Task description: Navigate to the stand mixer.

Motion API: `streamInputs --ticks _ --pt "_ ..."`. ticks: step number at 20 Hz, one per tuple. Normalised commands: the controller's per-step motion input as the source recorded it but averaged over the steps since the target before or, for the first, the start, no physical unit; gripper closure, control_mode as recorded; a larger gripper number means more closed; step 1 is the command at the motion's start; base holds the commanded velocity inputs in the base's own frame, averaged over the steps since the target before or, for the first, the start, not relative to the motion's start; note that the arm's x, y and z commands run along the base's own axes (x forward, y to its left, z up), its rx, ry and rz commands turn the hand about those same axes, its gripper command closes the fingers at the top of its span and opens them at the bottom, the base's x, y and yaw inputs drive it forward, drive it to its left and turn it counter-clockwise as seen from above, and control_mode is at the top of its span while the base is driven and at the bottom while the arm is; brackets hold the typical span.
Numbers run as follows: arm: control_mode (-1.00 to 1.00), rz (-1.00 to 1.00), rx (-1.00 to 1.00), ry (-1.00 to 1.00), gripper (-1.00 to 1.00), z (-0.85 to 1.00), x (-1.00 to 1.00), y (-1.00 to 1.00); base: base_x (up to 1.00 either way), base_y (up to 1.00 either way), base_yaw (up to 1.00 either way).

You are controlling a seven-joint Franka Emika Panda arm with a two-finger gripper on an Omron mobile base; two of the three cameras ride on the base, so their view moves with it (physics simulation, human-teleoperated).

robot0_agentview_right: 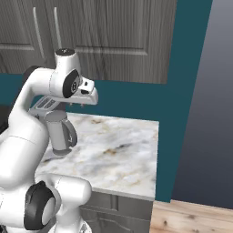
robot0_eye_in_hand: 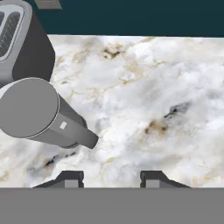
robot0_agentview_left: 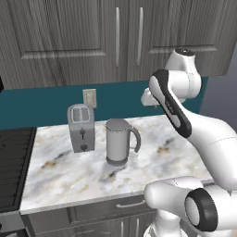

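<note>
The counter (robot0_agentview_left: 152, 159) is a pale marble slab with brown and grey veining, its surface smooth and glossy, set against a teal wall (robot0_agentview_left: 41, 104) under dark wood-grain cabinets (robot0_agentview_left: 69, 41) with slim metal handles. On it stand a boxy silver toaster (robot0_agentview_left: 81, 128) with two top slots and a cylindrical silver kettle (robot0_agentview_left: 119, 141) with a looped handle; the two are just beside each other, not touching. A cream wall outlet (robot0_agentview_left: 89, 97) sits behind the toaster.

The left base view takes in a dark stove (robot0_agentview_left: 14, 162) at the counter's left end, while the right base view reaches the counter's right edge, a grey wall and a strip of wooden floor (robot0_agentview_right: 191, 218). From above, the hand view looks down on the kettle's closed flat lid (so its contents cannot be told) and a corner of the toaster.

The gripper (robot0_eye_in_hand: 111, 178) hangs over bare marble, its fingers (robot0_eye_in_hand: 70, 178) spread apart with nothing between them, as far as the small tips show. No mixer stands on this stretch of counter
</note>
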Motion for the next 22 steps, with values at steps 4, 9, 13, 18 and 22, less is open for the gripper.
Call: streamInputs --ticks 4,9,13,18,22 --pt "-1.00 0.00 0.00 -0.01 -1.00 0.00 -0.43 0.00 0.00 0.00 0.00" --pt "-1.00 0.00 -0.01 -0.01 -1.00 0.00 -1.00 0.02 0.00 0.00 0.00" --pt "-1.00 0.00 0.00 -0.04 -1.00 0.00 -1.00 0.00 0.00 0.00 0.00" --pt "-1.00 0.00 0.00 0.00 -1.00 0.10 -1.00 0.00 0.00 0.00 0.00" --pt "-1.00 0.00 0.00 -0.01 -1.00 0.12 -0.93 0.00 0.00 0.00 0.00"
